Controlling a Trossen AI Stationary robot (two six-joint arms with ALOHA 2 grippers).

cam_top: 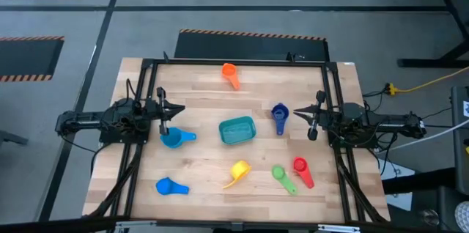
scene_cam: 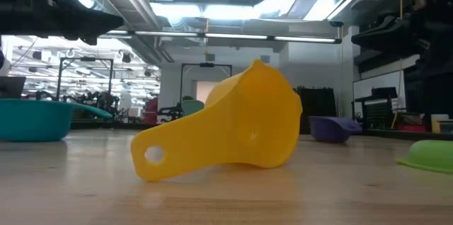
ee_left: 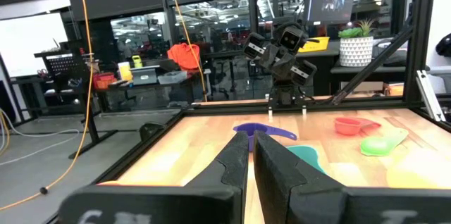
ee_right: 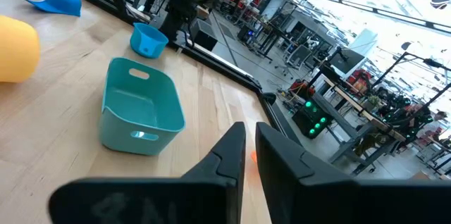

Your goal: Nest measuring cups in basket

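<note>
Teal plastic, the basket (cam_top: pixel 237 130) sits at the centre of the high view on the wooden table (cam_top: pixel 198 94), empty, its long axis running left to right with a slight tilt.

I count seven measuring cups around it, none nested:
- Orange cup (cam_top: pixel 230 72), upper centre, handle toward the lower right.
- Dark blue cup (cam_top: pixel 278 114), just right of the basket, handle pointing down the frame.
- Light blue cup (cam_top: pixel 173 138), left of the basket, handle pointing right.
- Second light blue cup (cam_top: pixel 168 186), lower left, handle pointing right.
- Yellow cup (cam_top: pixel 238 171), below the basket, lying on its side, handle toward the lower left.
- Green cup (cam_top: pixel 281 175) and red cup (cam_top: pixel 301 168), lower right, handles toward the lower right.

I see the left gripper (cam_top: pixel 178 108) at mid-left and the right gripper (cam_top: pixel 297 111) at mid-right, each with fingers drawn nearly together and holding nothing.

I can read no brand, label or writing on any item.
</note>
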